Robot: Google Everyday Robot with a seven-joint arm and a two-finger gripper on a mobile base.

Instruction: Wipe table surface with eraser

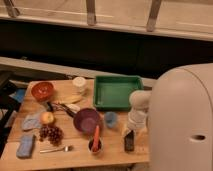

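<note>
On the wooden table (115,152), front-left: one eraser (25,146), blue, oblong.
Gripper (129,141): one, white, above the right front edge; its hold cannot be told.
Bowls: two, round: orange bowl (42,90), purple bowl (87,120).
Tray (117,92): one, green, rectangular.

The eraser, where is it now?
The blue eraser lies at the table's near left corner, beside the spoon; the hand hangs far right of it.
</note>
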